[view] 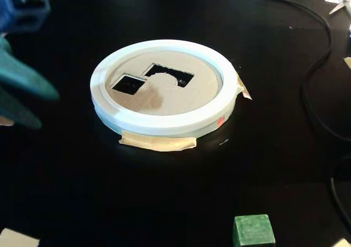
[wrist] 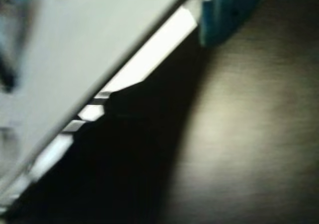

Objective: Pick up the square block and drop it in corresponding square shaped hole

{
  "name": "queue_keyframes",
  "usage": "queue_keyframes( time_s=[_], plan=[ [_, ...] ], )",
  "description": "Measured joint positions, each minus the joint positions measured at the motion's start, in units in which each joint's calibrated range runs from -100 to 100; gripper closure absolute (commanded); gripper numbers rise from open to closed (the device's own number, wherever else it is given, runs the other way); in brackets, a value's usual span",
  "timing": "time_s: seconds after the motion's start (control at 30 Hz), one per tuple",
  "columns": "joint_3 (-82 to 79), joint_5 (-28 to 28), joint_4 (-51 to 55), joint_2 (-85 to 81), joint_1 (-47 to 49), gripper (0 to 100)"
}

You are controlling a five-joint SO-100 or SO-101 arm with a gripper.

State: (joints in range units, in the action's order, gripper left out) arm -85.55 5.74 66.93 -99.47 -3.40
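Observation:
The square block (view: 253,230), a small green cube, sits on the black table at the bottom edge of the fixed view, right of centre. The square shaped hole (view: 128,85) is the small dark cutout at the left of the tan disc (view: 164,99), which a white ring (view: 164,125) rims. My gripper (view: 46,110) enters from the left edge, left of the ring and far from the block. Its teal fingers (view: 27,82) are spread, with nothing between them. The wrist view is blurred: a teal finger (wrist: 229,10), a pale slanted surface and dark table.
A larger cutout with a curved notch (view: 170,75) lies right of the square hole. Masking tape (view: 159,142) fastens the ring to the table. A black cable (view: 318,66) runs along the right side, and scissors (view: 337,0) lie at the top right corner.

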Motion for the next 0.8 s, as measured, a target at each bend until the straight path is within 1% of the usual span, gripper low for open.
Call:
queue_keyframes(
  time_s=[0.07,0.1,0.17,0.23,0.27,0.33,0.4,0.43,0.57,0.6,0.63,0.73,0.77,0.8],
  plan=[
    [4.20,0.00,-1.07,1.34,0.00,17],
    [8.20,0.00,-2.42,4.37,0.00,17],
    [11.32,-0.05,-3.88,7.76,0.10,17],
    [17.47,-0.05,-6.21,14.36,1.80,17],
    [24.11,-0.05,-8.05,22.29,3.30,17],
    [29.18,-0.05,-9.51,30.49,3.60,17],
    [36.70,-0.05,-10.18,40.57,3.50,17],
    [44.51,-0.05,-10.67,49.67,3.40,17],
    [60.03,-0.20,-11.06,68.03,3.40,17],
    [67.64,-0.34,-11.06,76.95,3.50,17],
    [70.86,-0.44,-11.06,81.05,3.60,17],
    [81.89,-2.54,-11.06,93.98,3.60,17],
    [89.02,-4.40,-11.06,101.83,3.60,17],
    [91.56,-4.98,-11.06,104.68,3.60,17]
  ],
)
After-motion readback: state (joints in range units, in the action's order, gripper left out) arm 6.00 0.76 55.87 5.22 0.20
